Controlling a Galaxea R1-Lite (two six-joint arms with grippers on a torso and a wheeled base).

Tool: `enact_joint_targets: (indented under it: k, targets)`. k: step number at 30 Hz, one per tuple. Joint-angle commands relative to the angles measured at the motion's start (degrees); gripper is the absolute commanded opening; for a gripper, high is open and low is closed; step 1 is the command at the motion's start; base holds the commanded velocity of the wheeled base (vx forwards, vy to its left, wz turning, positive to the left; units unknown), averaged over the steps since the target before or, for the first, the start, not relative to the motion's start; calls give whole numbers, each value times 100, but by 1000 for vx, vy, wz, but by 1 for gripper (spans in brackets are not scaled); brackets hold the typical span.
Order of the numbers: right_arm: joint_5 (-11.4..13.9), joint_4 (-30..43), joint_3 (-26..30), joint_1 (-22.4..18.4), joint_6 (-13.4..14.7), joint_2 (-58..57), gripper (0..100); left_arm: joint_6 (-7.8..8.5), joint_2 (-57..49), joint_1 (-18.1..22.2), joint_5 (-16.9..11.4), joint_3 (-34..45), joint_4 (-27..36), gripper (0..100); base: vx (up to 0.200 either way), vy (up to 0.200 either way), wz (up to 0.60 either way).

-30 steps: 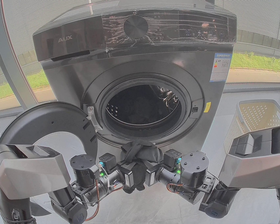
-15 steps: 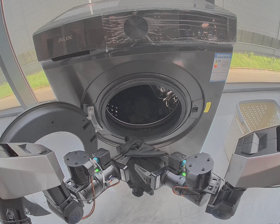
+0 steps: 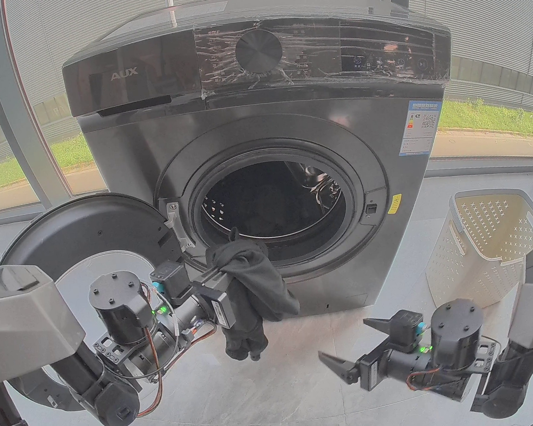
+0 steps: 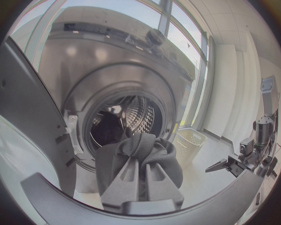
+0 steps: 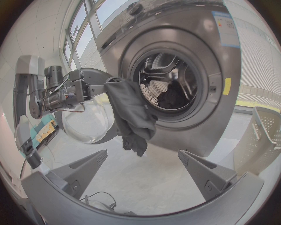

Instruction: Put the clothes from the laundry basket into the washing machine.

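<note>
A dark grey garment (image 3: 253, 283) hangs from my left gripper (image 3: 221, 277), which is shut on its upper fold just below and left of the washing machine's open drum (image 3: 272, 205). In the left wrist view the two fingers (image 4: 128, 173) pinch the cloth (image 4: 145, 148) in front of the drum mouth. My right gripper (image 3: 345, 340) hovers low over the floor to the right, open and holding nothing; its view looks between its spread fingers (image 5: 85, 167) at the hanging garment (image 5: 130, 112). Some dark clothing (image 5: 172, 96) lies inside the drum. The cream laundry basket (image 3: 493, 240) stands right of the machine.
The machine's round door (image 3: 92, 232) is swung open to the left, behind my left arm. Bare tiled floor (image 3: 284, 378) stretches before the machine. Windows and a pillar stand behind it.
My right gripper has let go of the garment, opened and dropped away to the lower right. My left gripper has lifted the garment up and left toward the drum's rim.
</note>
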Motion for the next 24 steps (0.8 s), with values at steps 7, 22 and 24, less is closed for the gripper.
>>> enact_joint_targets:
  k: [7, 22, 24]
  targets:
    - [194, -28, 605, -1075, -84, -855, 100, 69, -1331, -424, 543, 733, 14, 0, 0, 0, 0]
    - [194, -28, 641, -1013, -22, -987, 100, -292, -1296, -1110, 1264, 1516, -4, 0, 0, 0, 0]
    - [185, -28, 685, -1022, 4, -978, 100, -301, -1270, -1101, 1273, 1577, -4, 0, 0, 0, 0]
